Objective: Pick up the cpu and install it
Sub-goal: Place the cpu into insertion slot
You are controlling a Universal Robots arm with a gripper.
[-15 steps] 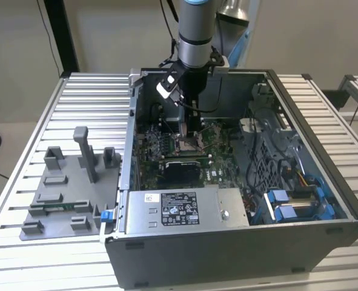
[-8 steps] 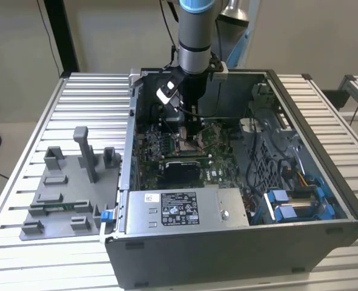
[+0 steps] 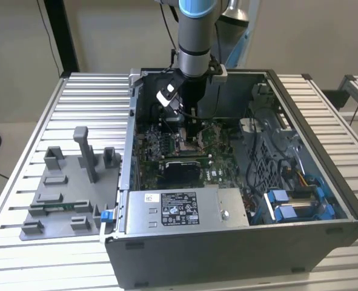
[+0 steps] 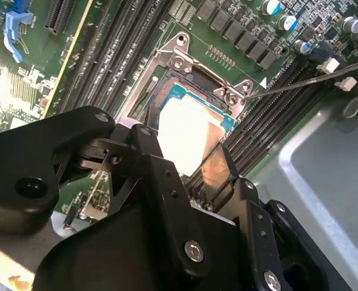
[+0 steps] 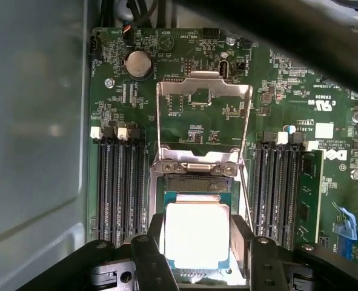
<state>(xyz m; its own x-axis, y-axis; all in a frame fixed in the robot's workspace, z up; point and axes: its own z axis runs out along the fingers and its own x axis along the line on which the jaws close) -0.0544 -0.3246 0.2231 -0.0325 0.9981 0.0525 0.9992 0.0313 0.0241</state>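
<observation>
In the second wrist view the near edge of the cpu (image 5: 197, 233) is covered by the black body of the gripper (image 5: 197, 244), and whether the chip is seated in the socket (image 5: 191, 183) or held just over it cannot be told. The cpu lies flat with its pale metal top upward; it is nearly square, so no long axis stands out, and its edges are lined up with the socket frame and the memory slots (image 5: 121, 188) on either side. The raised load plate (image 5: 197, 159) stands tilted up at the socket's far edge. The fingers (image 5: 155, 236) are closed to the chip's width, one pressed against each of two opposite edges. In the exterior view the arm (image 3: 194, 36) is seen reaching straight down into the open computer case (image 3: 227, 248), over the middle of the motherboard (image 5: 124, 97).
</observation>
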